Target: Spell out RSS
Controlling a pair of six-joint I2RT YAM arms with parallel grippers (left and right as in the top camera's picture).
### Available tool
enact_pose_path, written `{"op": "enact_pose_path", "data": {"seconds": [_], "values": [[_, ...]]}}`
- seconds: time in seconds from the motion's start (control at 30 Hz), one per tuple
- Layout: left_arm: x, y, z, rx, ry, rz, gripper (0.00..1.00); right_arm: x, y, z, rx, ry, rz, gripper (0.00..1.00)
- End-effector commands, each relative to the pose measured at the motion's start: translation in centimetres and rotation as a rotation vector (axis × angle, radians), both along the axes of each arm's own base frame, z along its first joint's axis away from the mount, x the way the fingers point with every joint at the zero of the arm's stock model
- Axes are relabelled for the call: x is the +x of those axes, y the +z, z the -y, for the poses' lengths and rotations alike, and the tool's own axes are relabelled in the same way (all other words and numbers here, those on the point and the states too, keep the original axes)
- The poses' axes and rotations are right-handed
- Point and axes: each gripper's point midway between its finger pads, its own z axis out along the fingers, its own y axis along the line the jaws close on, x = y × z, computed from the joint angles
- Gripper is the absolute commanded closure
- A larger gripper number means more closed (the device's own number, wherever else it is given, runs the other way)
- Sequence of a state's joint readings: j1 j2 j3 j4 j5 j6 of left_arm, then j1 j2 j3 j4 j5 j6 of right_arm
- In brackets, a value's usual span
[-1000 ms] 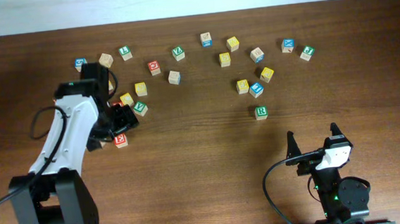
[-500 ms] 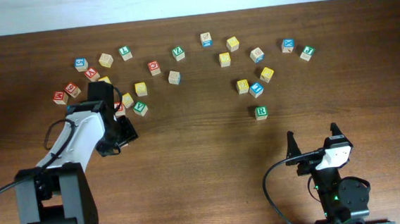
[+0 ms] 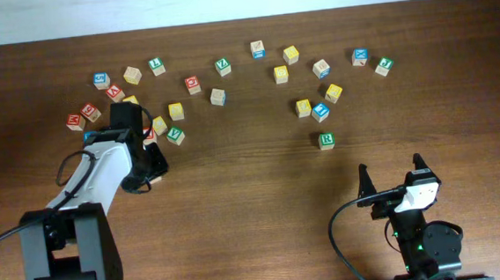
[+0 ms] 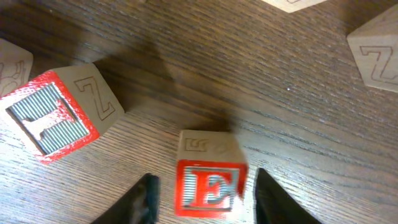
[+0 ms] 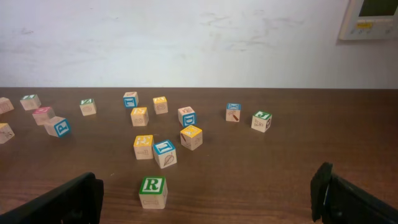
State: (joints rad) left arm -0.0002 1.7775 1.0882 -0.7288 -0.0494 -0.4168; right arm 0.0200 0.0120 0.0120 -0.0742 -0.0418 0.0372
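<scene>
Left wrist view: my left claw (image 4: pixel 202 208) fingers run off bottom edge. E cube (image 4: pixel 210 177) blurred along right side. Pale cube (image 4: pixel 376 56) cut by right edge.

Overhead: my left arm (image 3: pixel 102 172) hides left claw. Letters on yellow cubes (image 3: pixel 303 107) too small to read.

Right wrist view: my right claw (image 5: pixel 205 199) fingers cropped at bottom corners. Wall panel (image 5: pixel 372 17) cut by top edge.

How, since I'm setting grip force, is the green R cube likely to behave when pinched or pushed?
The green R cube looks like solid wood, so probably rigid and light. Its flat faces should slide, not roll, on the table. It stands alone, so nothing nearby should jam a push.
</scene>
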Motion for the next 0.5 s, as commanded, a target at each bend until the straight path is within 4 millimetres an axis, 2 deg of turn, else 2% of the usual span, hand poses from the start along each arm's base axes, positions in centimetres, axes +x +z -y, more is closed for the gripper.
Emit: {"op": "enact_pose_path", "data": {"seconds": [0.0, 0.23, 0.47], "values": [[-0.4, -0.5, -0.4, 0.02, -0.002, -0.017, 0.51, 0.0, -0.3, 0.3, -0.005, -0.015, -0.005, 0.02], [-0.9, -2.0, -0.5, 0.022, -0.002, -0.067, 0.52, 0.0, -0.3, 0.3, -0.005, -0.015, -0.005, 0.02], [-0.4, -1.9, -0.5, 0.028, -0.018, -0.05, 0.71, 0.0, -0.3, 0.3, -0.005, -0.016, -0.005, 0.02]]}}
